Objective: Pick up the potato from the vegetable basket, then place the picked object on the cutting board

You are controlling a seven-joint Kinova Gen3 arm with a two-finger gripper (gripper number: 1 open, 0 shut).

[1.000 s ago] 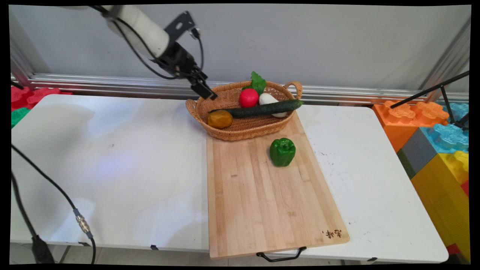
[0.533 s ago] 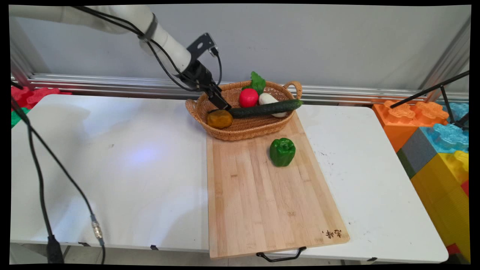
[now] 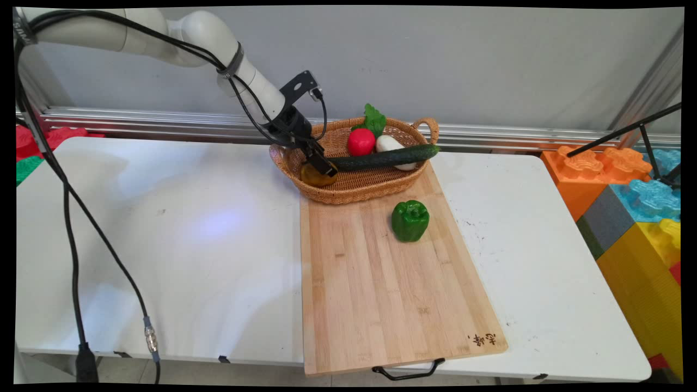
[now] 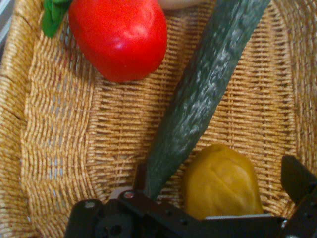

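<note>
Hand (image 4: 218, 198) apart, straddling potato (image 4: 223, 181) in basket (image 3: 356, 188), by cucumber (image 4: 203, 94).

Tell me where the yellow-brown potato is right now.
In the main view the potato lies at the left end of the wicker basket, beside the cucumber tip, right under the end effector. The hand view shows it between the fingers.
</note>
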